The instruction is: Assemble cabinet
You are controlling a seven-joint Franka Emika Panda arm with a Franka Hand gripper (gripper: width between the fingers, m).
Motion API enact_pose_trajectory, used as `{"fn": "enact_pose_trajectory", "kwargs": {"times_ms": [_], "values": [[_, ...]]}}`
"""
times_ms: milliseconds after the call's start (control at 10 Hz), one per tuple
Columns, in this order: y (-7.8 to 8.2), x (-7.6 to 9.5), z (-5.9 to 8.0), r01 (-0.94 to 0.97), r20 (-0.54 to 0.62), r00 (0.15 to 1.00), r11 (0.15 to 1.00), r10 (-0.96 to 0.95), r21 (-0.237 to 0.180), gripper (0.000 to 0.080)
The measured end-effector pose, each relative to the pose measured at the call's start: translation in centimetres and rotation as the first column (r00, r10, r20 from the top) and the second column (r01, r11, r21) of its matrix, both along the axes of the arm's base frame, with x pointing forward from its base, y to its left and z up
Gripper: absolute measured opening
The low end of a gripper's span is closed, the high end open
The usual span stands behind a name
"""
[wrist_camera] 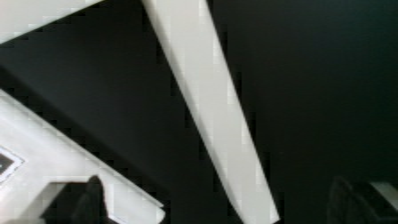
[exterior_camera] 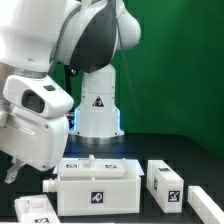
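The cabinet's white box-shaped body (exterior_camera: 97, 188) stands at the front middle of the black table, with a tag on its front face. Loose white tagged parts lie to the exterior view's right (exterior_camera: 165, 181), at the far right (exterior_camera: 205, 201) and at the front left (exterior_camera: 34, 208). My gripper (exterior_camera: 10, 172) hangs low at the left edge, beside the body. In the wrist view my gripper (wrist_camera: 222, 205) is open, its dark fingertips (wrist_camera: 75, 200) wide apart. A long narrow white piece (wrist_camera: 201, 100) runs between them and touches neither. Another white part (wrist_camera: 45, 150) lies beside one finger.
The marker board (exterior_camera: 95, 160) lies flat behind the cabinet body, in front of the robot's base (exterior_camera: 97, 105). A small white piece (exterior_camera: 48, 185) sits to the left of the body. A green wall (exterior_camera: 180, 60) closes the back.
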State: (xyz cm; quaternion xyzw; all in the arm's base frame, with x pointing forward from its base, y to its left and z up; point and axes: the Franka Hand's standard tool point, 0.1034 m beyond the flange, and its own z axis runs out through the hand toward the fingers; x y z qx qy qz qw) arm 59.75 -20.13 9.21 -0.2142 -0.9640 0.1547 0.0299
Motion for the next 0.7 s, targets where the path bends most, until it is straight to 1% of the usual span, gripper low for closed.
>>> {"fn": "enact_pose_trajectory", "kwargs": {"times_ms": [100,200,400,600,700], "values": [[-0.4,0.1,1.9,0.048,0.037,0.998,0.999,-0.047,-0.004,0.0643],[-0.3,0.1,3.0,0.082,0.062,0.995,0.997,-0.081,-0.006,0.0648],[-0.4,-0.1,2.4,0.095,0.055,0.994,0.995,-0.094,-0.007,0.0649],[-0.4,-0.1,2.4,0.268,0.109,0.958,0.963,-0.265,-0.014,0.0649],[-0.4,-0.2,2.4,0.370,0.140,0.921,0.929,-0.364,-0.013,0.0649]]}}
